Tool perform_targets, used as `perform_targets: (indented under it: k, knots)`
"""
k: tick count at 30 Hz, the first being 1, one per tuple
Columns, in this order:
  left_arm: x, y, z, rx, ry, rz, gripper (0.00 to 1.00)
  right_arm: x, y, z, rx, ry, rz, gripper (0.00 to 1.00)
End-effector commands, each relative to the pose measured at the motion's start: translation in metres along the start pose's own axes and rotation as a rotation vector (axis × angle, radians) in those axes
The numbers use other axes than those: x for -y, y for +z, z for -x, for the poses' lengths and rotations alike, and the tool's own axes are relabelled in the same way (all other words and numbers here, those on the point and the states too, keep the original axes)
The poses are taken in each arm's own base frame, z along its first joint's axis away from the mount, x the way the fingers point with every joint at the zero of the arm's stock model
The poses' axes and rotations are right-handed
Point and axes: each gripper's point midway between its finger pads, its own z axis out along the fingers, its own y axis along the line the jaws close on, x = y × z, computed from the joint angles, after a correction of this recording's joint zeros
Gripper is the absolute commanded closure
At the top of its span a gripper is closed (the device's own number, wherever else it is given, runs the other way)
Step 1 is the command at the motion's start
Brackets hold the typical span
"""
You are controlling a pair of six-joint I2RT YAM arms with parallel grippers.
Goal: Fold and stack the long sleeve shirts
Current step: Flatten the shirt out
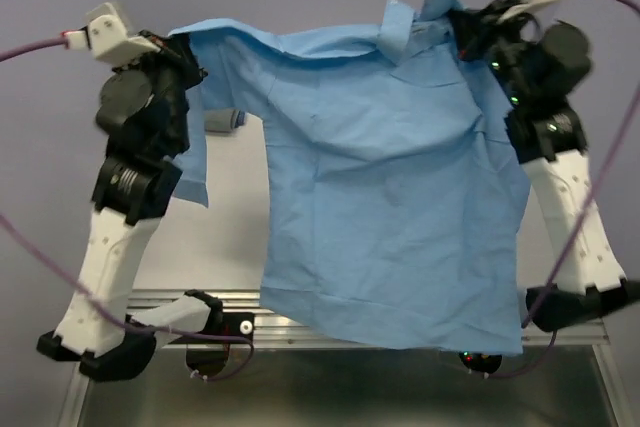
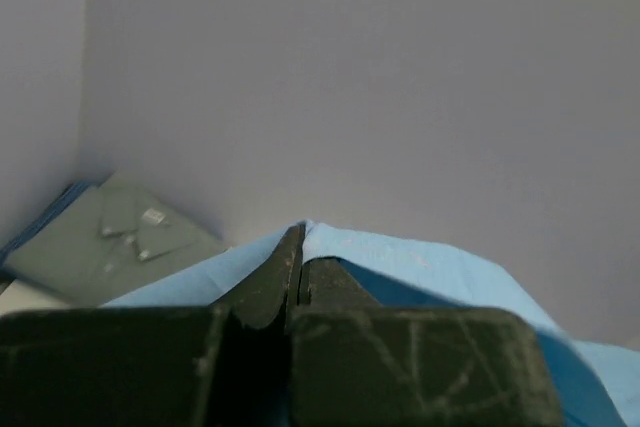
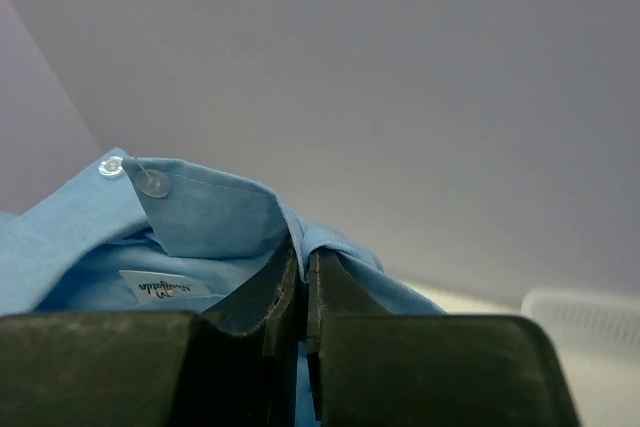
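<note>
Sky-blue shirt (image 1: 390, 197) is pinched at its left end by left gripper (image 2: 298, 252), at its collar by right gripper (image 3: 303, 257); grey-blue shirt (image 2: 120, 237) is seen folded beyond it.

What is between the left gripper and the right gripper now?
The light sky-blue shirt spans from the left gripper to the right gripper, both shut on it; the top external view shows this.
</note>
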Motion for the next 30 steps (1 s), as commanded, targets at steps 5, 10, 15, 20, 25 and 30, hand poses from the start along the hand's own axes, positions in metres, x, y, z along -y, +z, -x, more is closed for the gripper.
perform_targets:
  k: [5,10,15,20,25,30]
  knots:
    - [-0.156,0.107,-0.244,-0.534,0.117,0.283,0.68,0.058,0.056,-0.365,-0.702,0.155,-0.106,0.82]
    - [-0.133,0.122,-0.262,-0.609,0.121,0.140,0.01,0.057,0.076,-0.377,-0.783,0.168,-0.081,0.00]
    - [-0.115,0.095,-0.240,-0.569,0.086,0.051,0.01,0.047,0.045,-0.343,-0.725,0.203,-0.097,0.00]
    - [-0.106,0.060,-0.268,-0.650,0.004,-0.029,0.01,0.033,-0.007,-0.367,-0.802,0.279,-0.083,0.00]
    - [-0.114,0.015,-0.327,-0.800,-0.043,-0.004,0.01,0.004,-0.054,-0.398,-0.910,0.378,-0.042,0.00]
    - [-0.121,-0.032,-0.389,-0.949,-0.079,0.025,0.01,-0.029,-0.107,-0.446,-1.075,0.371,-0.019,0.00]
